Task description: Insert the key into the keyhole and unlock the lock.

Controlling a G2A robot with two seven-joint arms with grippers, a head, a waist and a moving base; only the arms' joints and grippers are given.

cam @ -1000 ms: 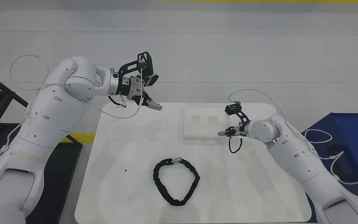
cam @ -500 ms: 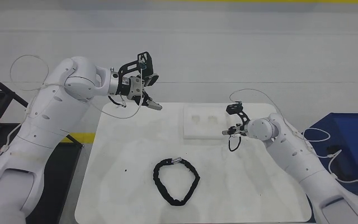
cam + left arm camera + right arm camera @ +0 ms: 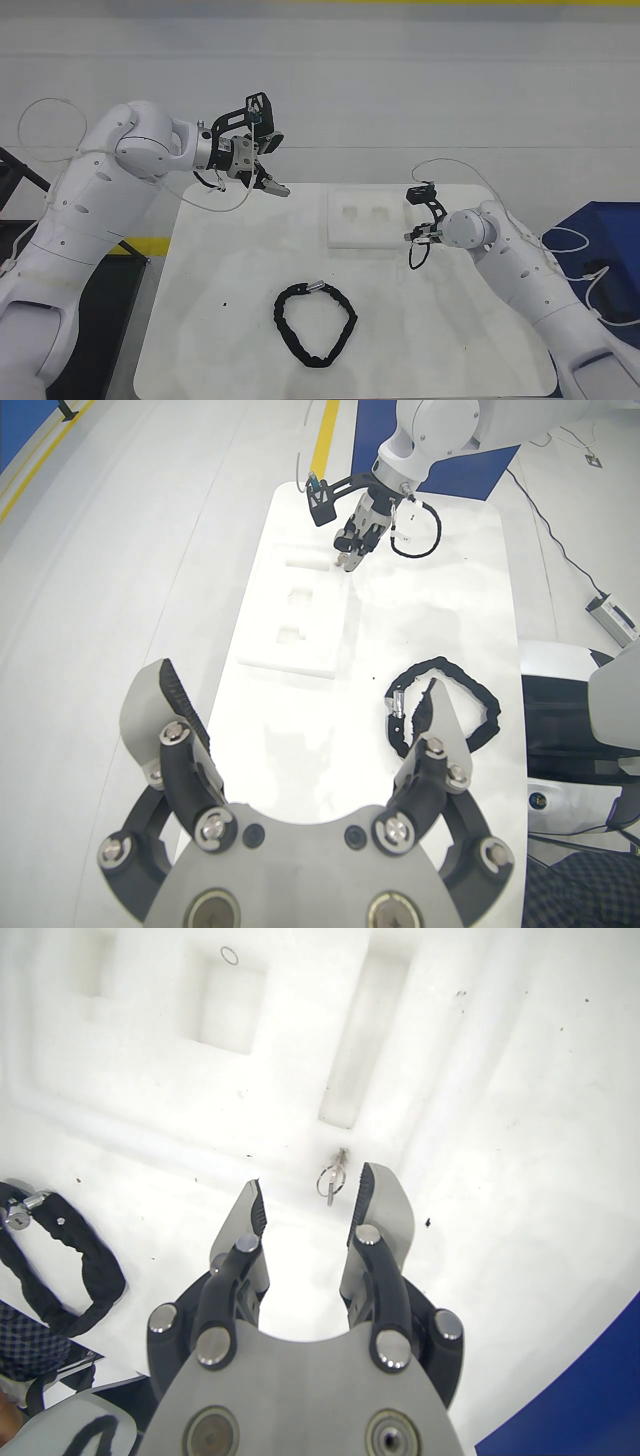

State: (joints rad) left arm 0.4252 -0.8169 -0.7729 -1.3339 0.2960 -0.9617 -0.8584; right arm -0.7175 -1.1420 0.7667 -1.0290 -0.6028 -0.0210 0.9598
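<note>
At the far left corner of the white table, the left end effector hangs in the air with its fingers released and holding nothing. It sits exactly where it was a second ago. Toward the middle of the table, nearer the robot, the lock lies flat and untouched. It is a black fabric-covered chain loop joined by a silver cylinder, and it is well apart from both arms. In the right wrist view the keyhole shows on the end of that cylinder. Further right, a white foam tray rests near the table's back edge. At the tray's right end, the right end effector has drifted a little to the right over the last second. Its fingers are closing. The small key, on a wire ring, lies at the tray's edge just ahead of the gap between the fingertips and is not yet gripped. The small shift looks like lining up on the key for a pickup. That would put the task at its very start, with the key to be taken, carried to the lock and turned.
</note>
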